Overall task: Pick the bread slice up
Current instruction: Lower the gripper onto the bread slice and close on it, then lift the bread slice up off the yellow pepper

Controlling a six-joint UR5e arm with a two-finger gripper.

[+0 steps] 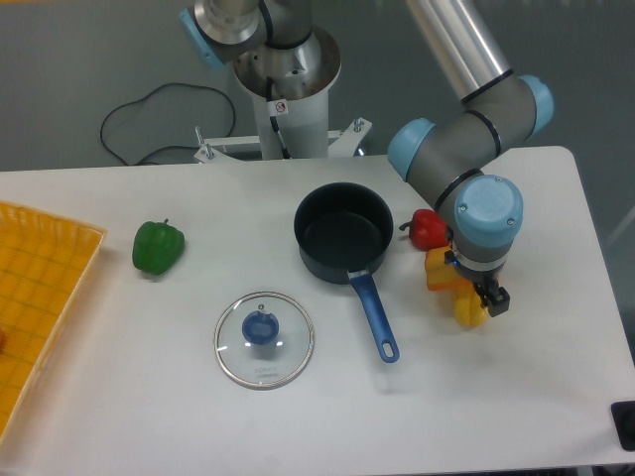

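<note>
The arm's wrist, with its light blue cap, hangs right over the bread slice point(437, 271), so only the left part of that orange slab shows, lying on the white counter point(149, 397) between the red bell pepper point(428, 229) above it and the yellow bell pepper point(468, 310) just below. The pincer point(486, 296) is almost wholly hidden beneath the wrist; one dark finger pokes out at the lower right, next to the yellow pepper, and I cannot tell whether the fingers are spread or pinching anything. To the left of the peppers sits a dark blue saucepan point(343, 233), its blue handle pointing down toward the front edge of the counter. A glass lid point(264, 338) with a blue knob lies flat, apart from the pan, and a green bell pepper point(158, 247) stands farther left. A yellow-orange tray point(40, 288) fills the far left edge. On the arm's white base column point(288, 99) there is a small round red-ringed sticker, too small to read.
</note>
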